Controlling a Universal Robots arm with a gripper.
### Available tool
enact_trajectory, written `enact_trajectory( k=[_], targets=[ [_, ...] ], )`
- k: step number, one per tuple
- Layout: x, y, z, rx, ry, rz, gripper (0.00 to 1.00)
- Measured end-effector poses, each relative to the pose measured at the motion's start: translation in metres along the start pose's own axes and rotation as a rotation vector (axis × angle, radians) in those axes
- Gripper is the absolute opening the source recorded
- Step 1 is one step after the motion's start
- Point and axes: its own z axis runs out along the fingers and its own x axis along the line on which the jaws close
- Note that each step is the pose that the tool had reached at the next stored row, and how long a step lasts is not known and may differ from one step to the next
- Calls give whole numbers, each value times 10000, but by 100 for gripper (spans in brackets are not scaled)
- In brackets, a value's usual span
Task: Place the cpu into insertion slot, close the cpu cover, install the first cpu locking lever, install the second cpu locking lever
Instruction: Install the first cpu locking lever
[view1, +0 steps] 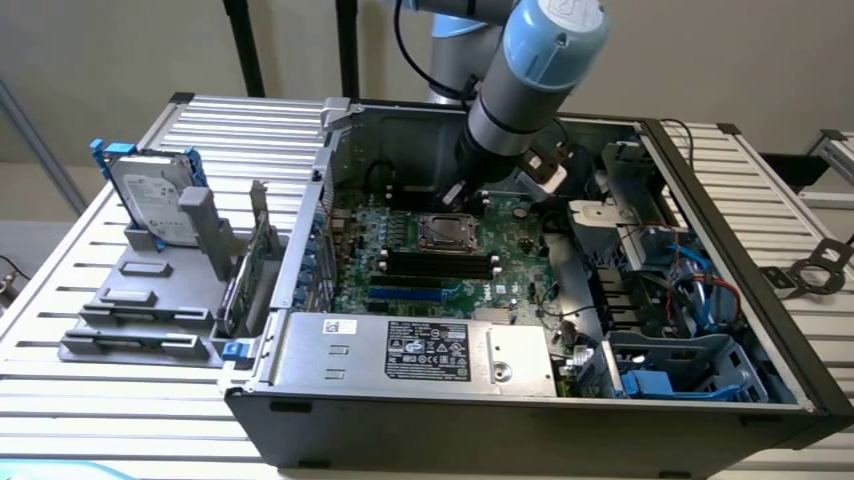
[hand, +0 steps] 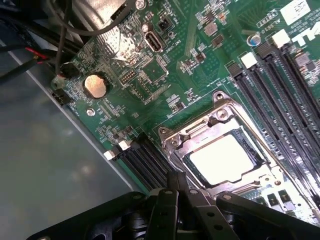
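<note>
The cpu (hand: 220, 159) lies flat in the insertion slot (view1: 445, 232), its bright silvery top showing through the window of the cpu cover (hand: 197, 131). The cover lies down over the socket. In the wrist view my gripper (hand: 175, 184) is shut, its two dark fingertips pressed together with nothing between them, right at the socket's metal rim beside the cover's edge. In the exterior view the arm reaches down into the open computer case, and the gripper (view1: 461, 192) hangs just above the far side of the socket. I cannot make out the locking levers' positions.
Long black memory slots (hand: 280, 100) run beside the socket. A coin battery (hand: 95, 86) sits on the green board. The grey case wall (hand: 45, 160) is close by. A power supply (view1: 414, 350), cables (view1: 694, 290) and a hard drive (view1: 150, 195) surround the board.
</note>
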Motion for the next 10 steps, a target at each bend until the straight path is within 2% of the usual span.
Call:
enact_trajectory(
  k=[6, 10],
  targets=[
    [-91, 38, -146, 1, -1, 1, 11],
    [-139, -19, -190, 3, -5, -9, 11]
  ],
)
